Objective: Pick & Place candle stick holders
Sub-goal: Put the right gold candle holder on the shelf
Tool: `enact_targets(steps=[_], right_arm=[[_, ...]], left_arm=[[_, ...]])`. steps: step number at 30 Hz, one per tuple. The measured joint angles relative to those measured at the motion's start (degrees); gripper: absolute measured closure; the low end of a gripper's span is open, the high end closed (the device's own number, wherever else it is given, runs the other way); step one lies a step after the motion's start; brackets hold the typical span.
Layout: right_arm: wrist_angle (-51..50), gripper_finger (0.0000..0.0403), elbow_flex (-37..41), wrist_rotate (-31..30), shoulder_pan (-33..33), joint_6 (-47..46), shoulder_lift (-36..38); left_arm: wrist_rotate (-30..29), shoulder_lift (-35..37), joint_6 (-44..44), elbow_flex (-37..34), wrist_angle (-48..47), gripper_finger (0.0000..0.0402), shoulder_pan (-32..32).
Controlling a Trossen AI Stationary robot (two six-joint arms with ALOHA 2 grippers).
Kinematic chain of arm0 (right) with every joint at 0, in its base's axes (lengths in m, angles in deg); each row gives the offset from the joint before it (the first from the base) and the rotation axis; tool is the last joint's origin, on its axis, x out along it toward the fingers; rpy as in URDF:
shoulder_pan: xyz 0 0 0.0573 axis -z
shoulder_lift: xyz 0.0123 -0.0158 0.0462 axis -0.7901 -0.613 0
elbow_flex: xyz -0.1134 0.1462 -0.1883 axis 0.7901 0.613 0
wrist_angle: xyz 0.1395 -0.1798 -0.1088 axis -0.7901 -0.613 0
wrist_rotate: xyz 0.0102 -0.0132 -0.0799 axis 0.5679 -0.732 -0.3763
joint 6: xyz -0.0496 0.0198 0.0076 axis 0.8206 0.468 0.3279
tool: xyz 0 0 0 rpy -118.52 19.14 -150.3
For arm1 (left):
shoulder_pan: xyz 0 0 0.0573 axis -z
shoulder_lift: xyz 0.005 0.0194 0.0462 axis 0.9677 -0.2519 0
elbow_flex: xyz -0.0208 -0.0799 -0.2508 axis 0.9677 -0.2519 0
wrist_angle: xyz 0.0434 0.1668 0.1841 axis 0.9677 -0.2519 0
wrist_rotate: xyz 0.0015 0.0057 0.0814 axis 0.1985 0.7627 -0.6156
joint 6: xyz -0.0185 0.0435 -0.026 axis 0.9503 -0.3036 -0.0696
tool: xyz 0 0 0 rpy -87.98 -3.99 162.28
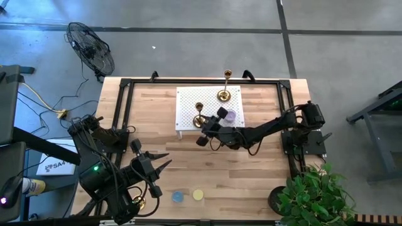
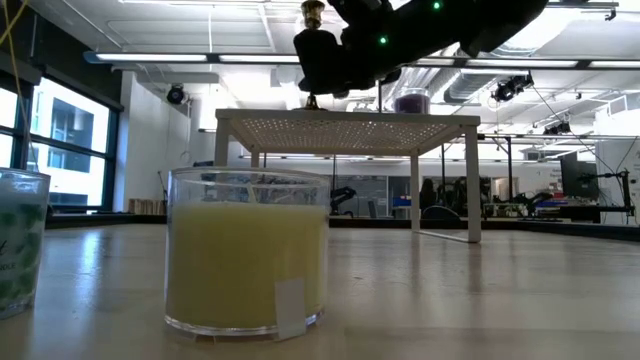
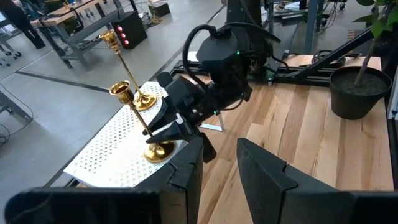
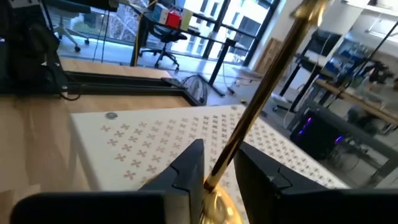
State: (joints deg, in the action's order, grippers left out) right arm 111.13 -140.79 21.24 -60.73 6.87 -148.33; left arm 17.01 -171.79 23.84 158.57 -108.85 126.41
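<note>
Two gold candle stick holders stand by their round bases on a white perforated platform [image 1: 188, 100]. The tall one [image 1: 224, 94] is at its far side. The shorter one [image 1: 200, 118] [image 3: 134, 109] is at its near edge. My right gripper [image 1: 203, 128] [image 4: 219, 168] is at this one, and the holder's slim stem [image 4: 252, 115] runs up between the slightly parted fingers. My left gripper [image 1: 162, 161] [image 3: 219, 167] hangs open over the table's near left, with nothing between its fingers. My right gripper has the stem's lower end [image 4: 217, 171], just above the flared base [image 4: 217, 208], between its two fingers. They come about level from the near right and lie across the stem. A gap shows beside the stem; whether a finger touches it I cannot tell. The base [image 3: 158, 151] rests on the platform.
A small purple candle [image 1: 230, 117] sits on the platform beside my right gripper. A yellow candle glass [image 1: 198, 195] [image 2: 245, 255] and a blue one [image 1: 178, 196] stand near the table's front edge. A potted plant [image 1: 314, 194] fills the near right corner. Black rails frame the table.
</note>
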Motion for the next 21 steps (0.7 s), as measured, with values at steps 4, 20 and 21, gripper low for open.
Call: enact_targets(steps=[4, 20, 21], right_arm=[[1.4, 0.0304, 0.0, -3.3, -0.3, 2.5, 0.0], [3.1, 0.0256, -0.1, -8.5, -0.4, 5.6, 0.1], [3.2, 0.0256, -0.1, -8.8, -0.6, 6.3, 0.1]], left_arm=[[-0.1, -0.2, 0.0, 0.0, 0.0, 0.0305, 0.0], [0.0, -0.3, 0.0, 0.0, 0.0, 0.0305, 0.0], [0.0, -0.3, 0.0, 0.0, 0.0, 0.0305, 0.0]])
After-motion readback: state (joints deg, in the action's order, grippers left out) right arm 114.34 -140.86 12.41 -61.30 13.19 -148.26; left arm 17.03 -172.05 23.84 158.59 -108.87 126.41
